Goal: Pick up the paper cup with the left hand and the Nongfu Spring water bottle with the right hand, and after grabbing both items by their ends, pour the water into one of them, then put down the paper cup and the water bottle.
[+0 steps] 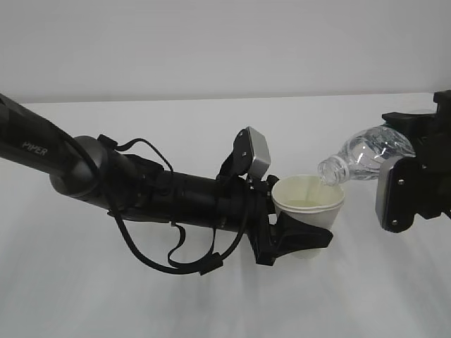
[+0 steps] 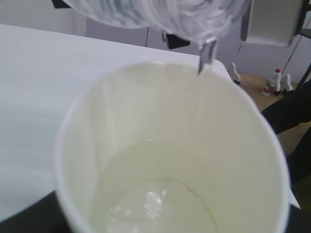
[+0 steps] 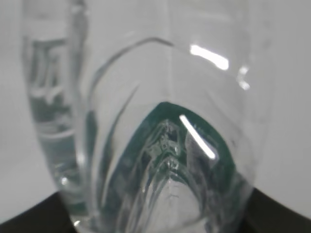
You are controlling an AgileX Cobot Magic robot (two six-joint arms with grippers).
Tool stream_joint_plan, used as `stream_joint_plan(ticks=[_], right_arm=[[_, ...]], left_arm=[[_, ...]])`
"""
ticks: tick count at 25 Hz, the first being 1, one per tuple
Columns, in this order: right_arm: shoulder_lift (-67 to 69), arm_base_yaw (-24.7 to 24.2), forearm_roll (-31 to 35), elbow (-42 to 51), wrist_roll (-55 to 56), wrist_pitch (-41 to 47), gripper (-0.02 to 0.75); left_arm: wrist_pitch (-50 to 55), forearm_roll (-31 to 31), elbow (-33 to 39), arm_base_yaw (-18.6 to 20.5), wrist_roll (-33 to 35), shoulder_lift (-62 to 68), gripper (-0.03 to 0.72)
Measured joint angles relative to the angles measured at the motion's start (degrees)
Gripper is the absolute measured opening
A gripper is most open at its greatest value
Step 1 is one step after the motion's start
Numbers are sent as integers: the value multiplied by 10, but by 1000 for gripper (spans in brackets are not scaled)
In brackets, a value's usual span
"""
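My left gripper (image 1: 304, 229), on the arm marked "PIPER", is shut on the lower body of the white paper cup (image 1: 309, 203) and holds it upright above the table. From the right, my right gripper (image 1: 414, 151) is shut on the base end of the Nongfu Spring water bottle (image 1: 363, 155). The bottle is tilted mouth-down over the cup's rim. In the left wrist view the cup (image 2: 160, 145) fills the frame, with water (image 2: 155, 204) pooled at its bottom and the bottle (image 2: 155, 14) dripping above. In the right wrist view the clear bottle (image 3: 165, 145) fills the frame, its green label showing through.
Under both arms lies the white table (image 1: 211, 310), with a pale wall behind it. Past the table's far edge in the left wrist view there is floor with a small drink bottle (image 2: 271, 85) and dark equipment.
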Motion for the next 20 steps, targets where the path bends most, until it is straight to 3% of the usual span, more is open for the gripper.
stream_joint_plan(ticks=[20], right_arm=[[0, 0, 0, 0, 0, 0, 405]], left_arm=[[0, -2, 0, 0, 0, 0, 461]])
